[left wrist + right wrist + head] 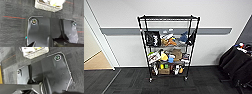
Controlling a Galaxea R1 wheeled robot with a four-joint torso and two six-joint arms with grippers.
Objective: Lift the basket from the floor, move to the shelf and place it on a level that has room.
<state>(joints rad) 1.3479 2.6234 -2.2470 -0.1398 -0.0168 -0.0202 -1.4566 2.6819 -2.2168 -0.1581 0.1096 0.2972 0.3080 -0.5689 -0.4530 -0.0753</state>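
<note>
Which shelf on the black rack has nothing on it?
The top level of the shelf, just under the tops of the posts. It looks bare, while the tiers below it are crowded with bags, boxes and small colourful things.

Even, bright indoor light; all views softly blurred.

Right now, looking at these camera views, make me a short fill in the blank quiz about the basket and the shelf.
1. The basket sits on the dark ____.
2. The shelf stands against a white ____.
3. The rack's ____ tier is bare, while lower tiers hold items.
4. The shelf rolls on small ____.

Missing words: carpet; wall; top; wheels
</note>
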